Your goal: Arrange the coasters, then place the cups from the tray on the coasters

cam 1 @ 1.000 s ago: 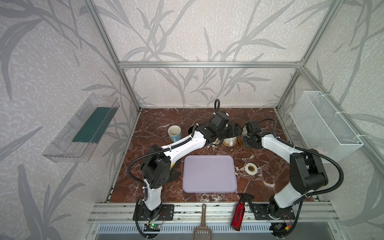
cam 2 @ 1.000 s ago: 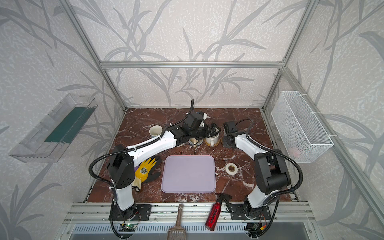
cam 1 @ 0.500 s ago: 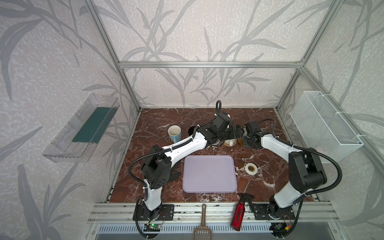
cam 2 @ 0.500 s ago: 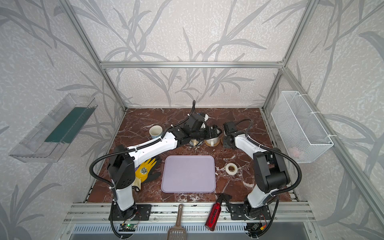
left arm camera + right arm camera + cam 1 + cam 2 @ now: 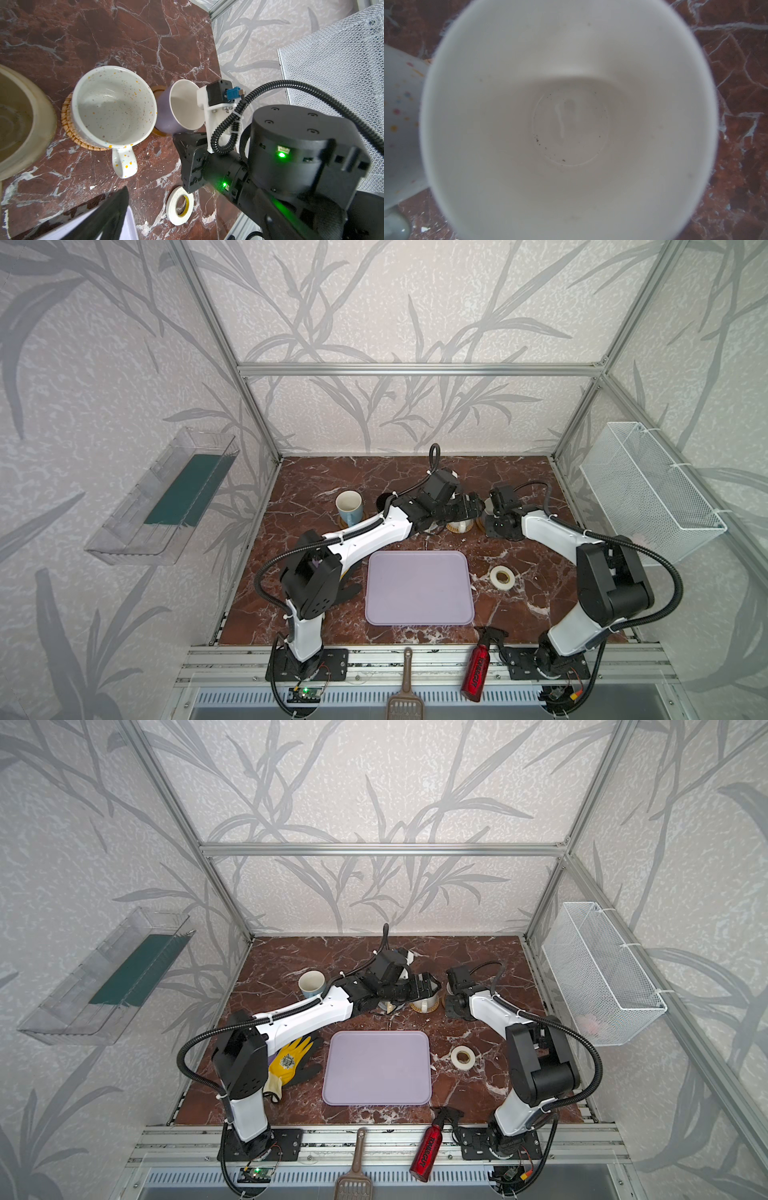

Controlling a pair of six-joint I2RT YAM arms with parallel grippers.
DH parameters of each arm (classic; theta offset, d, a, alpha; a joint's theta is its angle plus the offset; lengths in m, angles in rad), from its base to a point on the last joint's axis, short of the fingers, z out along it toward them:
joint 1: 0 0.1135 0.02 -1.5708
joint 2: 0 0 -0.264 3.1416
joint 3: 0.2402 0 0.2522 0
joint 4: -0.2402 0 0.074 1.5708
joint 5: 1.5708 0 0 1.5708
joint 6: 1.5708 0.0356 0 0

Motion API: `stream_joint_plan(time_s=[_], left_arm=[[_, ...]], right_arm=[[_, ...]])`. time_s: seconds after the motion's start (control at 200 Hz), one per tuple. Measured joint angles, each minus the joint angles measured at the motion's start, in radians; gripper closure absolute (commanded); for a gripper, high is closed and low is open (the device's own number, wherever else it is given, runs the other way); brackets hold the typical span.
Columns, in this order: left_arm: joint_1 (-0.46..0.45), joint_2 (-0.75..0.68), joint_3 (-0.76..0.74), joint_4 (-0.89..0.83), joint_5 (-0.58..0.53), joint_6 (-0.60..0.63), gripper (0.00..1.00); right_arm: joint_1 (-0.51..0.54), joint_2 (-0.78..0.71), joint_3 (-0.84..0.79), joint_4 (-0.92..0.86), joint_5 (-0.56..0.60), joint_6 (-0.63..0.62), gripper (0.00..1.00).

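Observation:
The lavender tray (image 5: pixel 419 589) lies bare at the centre. A light blue cup (image 5: pixel 348 508) stands on an amber coaster at the back left, and a black cup (image 5: pixel 383 502) peeks out behind my left arm. The speckled white cup (image 5: pixel 114 106) sits on the rattan coaster (image 5: pixel 67 124), beside the cream-yellow cup (image 5: pixel 20 124). My left gripper (image 5: pixel 471 506) hovers open above them; both fingers show. My right gripper (image 5: pixel 182 137) is shut on the lavender-grey cup (image 5: pixel 178 108), which leans over an amber coaster (image 5: pixel 158 89). Its white inside (image 5: pixel 571 124) fills the right wrist view.
A white tape roll (image 5: pixel 502 576) lies right of the tray. A yellow and black glove (image 5: pixel 291 1060) lies left of it. A red spray bottle (image 5: pixel 476 668) and a brown scoop (image 5: pixel 405 693) rest on the front rail. A wire basket (image 5: pixel 648 489) hangs on the right wall.
My left gripper has shifted slightly down above the speckled cup and stays open. The right gripper has hardly moved with the lavender-grey cup.

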Motion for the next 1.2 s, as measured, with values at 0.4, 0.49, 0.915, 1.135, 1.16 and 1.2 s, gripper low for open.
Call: stream_joint_plan(time_s=[0.4,0.49,0.915,1.135,1.16,1.2], left_arm=[[0.000,-0.036,-0.045,0.012,-0.003,0.000,0.03],[0.000,-0.039,-0.047,0.015,-0.004,0.000,0.03],[0.001,-0.196,-0.220,0.079,-0.083,0.047,0.01],[0.031,-0.439,-0.454,0.083,-0.178,0.142,0.01],[0.046,-0.468,-0.481,0.082,-0.179,0.151,0.01],[0.069,-0.504,-0.520,0.081,-0.186,0.164,0.01]], right_arm=[[0.000,0.000,0.000,-0.014,0.008,-0.005,0.53],[0.000,0.000,0.000,-0.016,0.008,-0.009,0.39],[0.004,-0.200,-0.095,0.026,0.001,-0.006,0.01],[0.023,-0.439,-0.213,0.075,0.002,-0.004,0.01],[0.023,-0.464,-0.229,0.079,0.001,-0.005,0.01],[0.024,-0.504,-0.256,0.089,0.001,-0.007,0.01]])
